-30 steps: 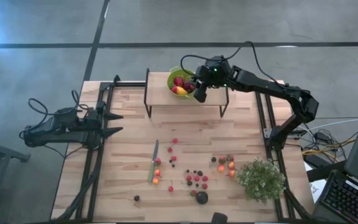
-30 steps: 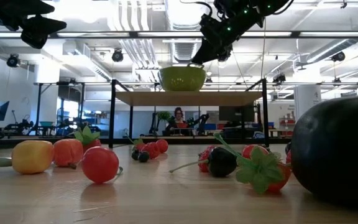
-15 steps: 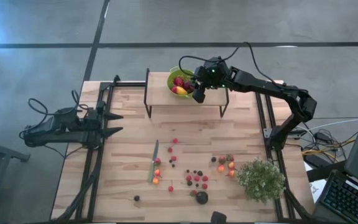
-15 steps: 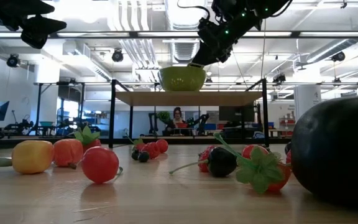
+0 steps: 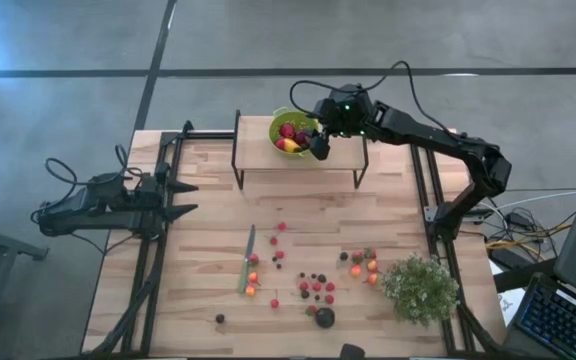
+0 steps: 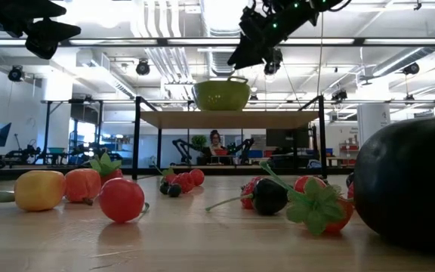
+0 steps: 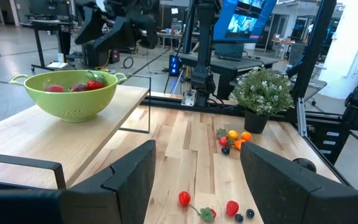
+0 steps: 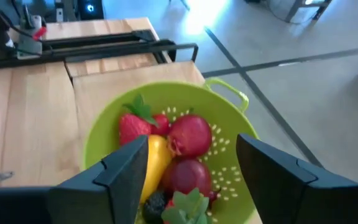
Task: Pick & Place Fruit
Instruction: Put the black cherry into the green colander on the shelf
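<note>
My right fingers (image 8: 185,168) are spread apart, holding nothing, just above the green bowl (image 5: 293,136) at upper centre, with fruit (image 8: 179,146) piled inside. More fruit (image 5: 313,285) lies scattered on the counter (image 5: 208,215) at lower centre. My left fingers (image 5: 180,198) wait wide open and empty at left.

colander (image 8: 229,134): lime green, pale dots | fruit (image 8: 190,135): red, yellow, dark | table (image 5: 208,210): light wood | fingers (image 8: 124,168): black

The right gripper (image 5: 318,143) hangs just above the green perforated colander (image 5: 290,141) on the raised wooden shelf (image 5: 258,160); scattered small fruit (image 5: 313,285) lies on the counter (image 5: 208,250) well below it.
</note>
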Controlling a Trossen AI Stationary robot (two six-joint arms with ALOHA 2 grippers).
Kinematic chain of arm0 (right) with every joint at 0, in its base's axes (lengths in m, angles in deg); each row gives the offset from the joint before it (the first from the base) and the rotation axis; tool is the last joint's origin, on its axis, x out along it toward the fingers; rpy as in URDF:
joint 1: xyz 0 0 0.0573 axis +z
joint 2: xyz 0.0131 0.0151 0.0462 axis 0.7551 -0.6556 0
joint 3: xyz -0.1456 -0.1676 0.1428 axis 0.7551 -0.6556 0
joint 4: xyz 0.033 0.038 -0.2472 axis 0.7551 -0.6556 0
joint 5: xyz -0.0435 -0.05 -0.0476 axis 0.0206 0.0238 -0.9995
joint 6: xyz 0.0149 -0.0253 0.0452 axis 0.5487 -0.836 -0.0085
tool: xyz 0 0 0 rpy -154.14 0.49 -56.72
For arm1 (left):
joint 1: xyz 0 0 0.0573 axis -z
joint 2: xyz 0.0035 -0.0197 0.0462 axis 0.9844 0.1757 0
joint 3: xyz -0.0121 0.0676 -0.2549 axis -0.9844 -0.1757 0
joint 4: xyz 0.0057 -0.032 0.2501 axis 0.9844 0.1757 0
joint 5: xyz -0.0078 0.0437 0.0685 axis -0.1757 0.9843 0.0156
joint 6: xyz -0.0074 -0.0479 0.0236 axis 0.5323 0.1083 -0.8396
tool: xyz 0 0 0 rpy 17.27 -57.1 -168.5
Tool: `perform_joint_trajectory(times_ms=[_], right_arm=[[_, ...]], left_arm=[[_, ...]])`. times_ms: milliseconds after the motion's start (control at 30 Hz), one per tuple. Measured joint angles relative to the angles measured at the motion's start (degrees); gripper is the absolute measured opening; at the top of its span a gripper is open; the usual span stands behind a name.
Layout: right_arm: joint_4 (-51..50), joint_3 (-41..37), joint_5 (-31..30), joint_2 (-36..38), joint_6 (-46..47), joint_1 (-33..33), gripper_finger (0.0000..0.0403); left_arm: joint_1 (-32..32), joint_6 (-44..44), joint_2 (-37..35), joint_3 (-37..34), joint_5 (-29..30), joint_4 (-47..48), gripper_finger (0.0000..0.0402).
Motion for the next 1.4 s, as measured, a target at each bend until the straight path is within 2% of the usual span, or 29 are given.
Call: perform_joint_trajectory(times_ms=[400, 767, 933, 1167, 1400], right_arm=[[-7.33, 3.95, -0.03, 0.44, -2.28, 4.80, 0.0196], [-17.26, 3.68, -0.42, 1.89, -1.46, 10.69, 0.0136], [-24.88, 3.64, -2.96, 2.73, 2.52, 14.50, 0.0105], [-33.87, 1.11, -3.10, 3.54, 8.03, 20.07, 0.0068], [-34.88, -4.70, -3.12, 6.04, 14.58, 26.37, 0.0049]], left_arm=[[0.01, 0.00, 0.00, 0.00, 0.00, -0.01, 0.0241], [0.01, 0.00, 0.00, 0.00, 0.00, -0.01, 0.0241], [0.02, 0.00, 0.00, 0.00, 0.00, -0.01, 0.0241], [-0.01, 0.00, 0.00, 0.00, 0.00, -0.01, 0.0241], [0.00, 0.00, 0.01, 0.00, 0.00, -0.01, 0.0241]])
